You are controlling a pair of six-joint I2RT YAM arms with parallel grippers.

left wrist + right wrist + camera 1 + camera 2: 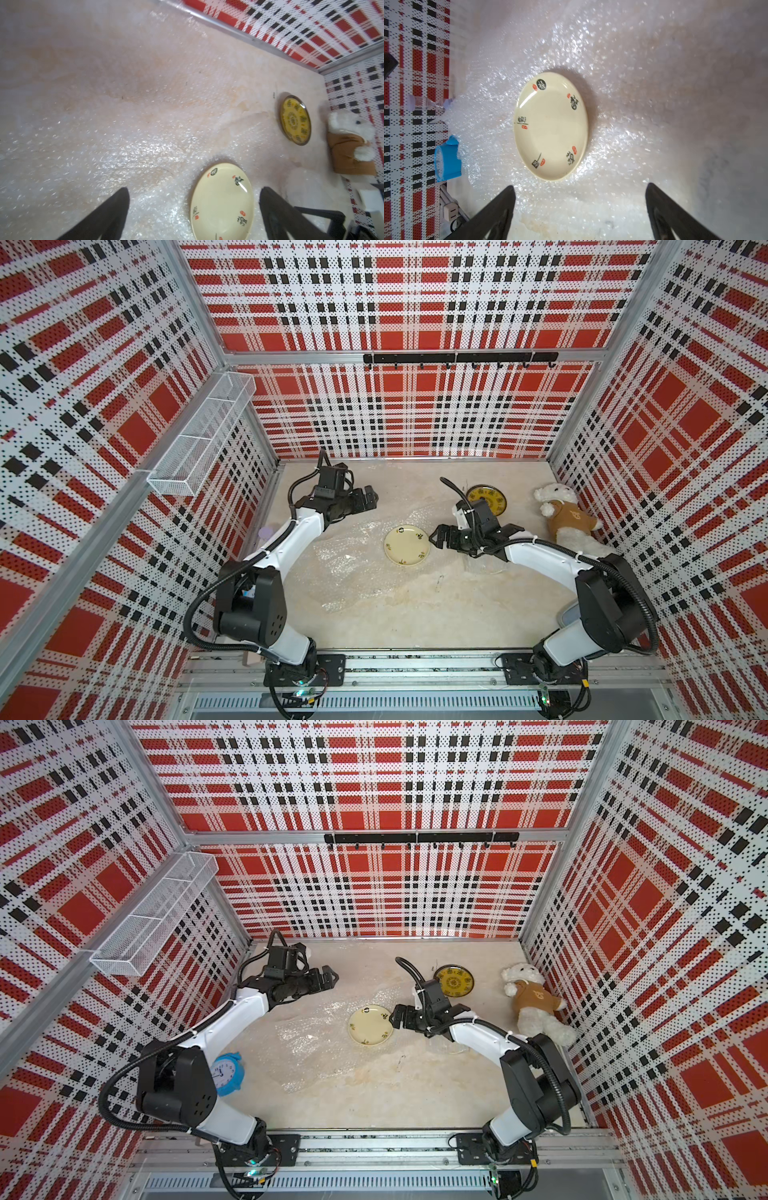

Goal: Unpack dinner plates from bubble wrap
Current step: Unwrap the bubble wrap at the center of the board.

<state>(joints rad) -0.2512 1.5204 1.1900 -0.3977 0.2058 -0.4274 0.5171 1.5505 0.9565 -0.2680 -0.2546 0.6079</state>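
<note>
- The right jaws stand spread wide and empty. Their tips point at the cream plate (551, 126), which lies just ahead of them and a little toward one tip. A strip of bubble wrap (612, 145) shows between the tips and the rim.
- In both top views the tips sit just beside the plate's right rim.
- The left jaws are also spread and empty, and hang well apart from the plate on its far-left side. The right arm (540, 556) is plainly the nearer.
- The plate is round, so it has no long axis. It lies flat, face up and uncovered on the wrap, and only the thin rim offers a pinch. I judge that a low approach at the right rim is needed.
- The wrap spreads crinkled to the plate's left and near side, and it may drag along with the plate.
- The yellow plate (454, 980) lies bare on the plate's far-right side.
- A clear bundle (490, 569) lies under the right arm, to the plate's right. Whether it holds a plate I cannot tell.
- The bear (569, 518) lies farther right, and the bare bench (415, 622) on the plate's near side leaves room.
</note>
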